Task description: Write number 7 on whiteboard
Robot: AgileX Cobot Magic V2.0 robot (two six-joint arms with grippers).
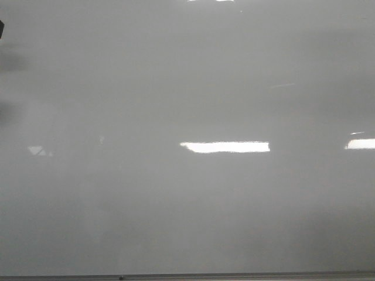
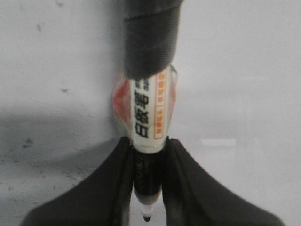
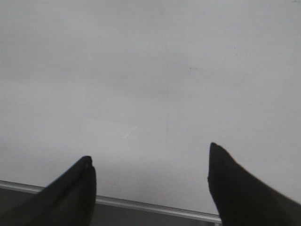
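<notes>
The whiteboard (image 1: 187, 88) fills the front view, glossy pale grey, with a thin metal bottom edge (image 1: 234, 275). No number 7 shows on it in any view. My left gripper (image 2: 149, 141) is shut on a whiteboard marker (image 2: 148, 108), which has a white barrel with black characters and an orange label. Grey tape wraps the marker's far end. Its black nib (image 2: 146, 217) sits low between the fingers (image 2: 103, 188). The board (image 2: 244, 70) lies behind it. My right gripper (image 3: 149, 154) is open and empty, facing the board (image 3: 150, 70) just above its bottom edge (image 3: 155, 206).
Bright rectangular light reflections (image 1: 225, 147) lie across the board's middle and right. A dark sliver (image 1: 1, 28) shows at the front view's left edge, with soft shadows below it. Faint smudges (image 2: 28, 141) mark the board near the left gripper.
</notes>
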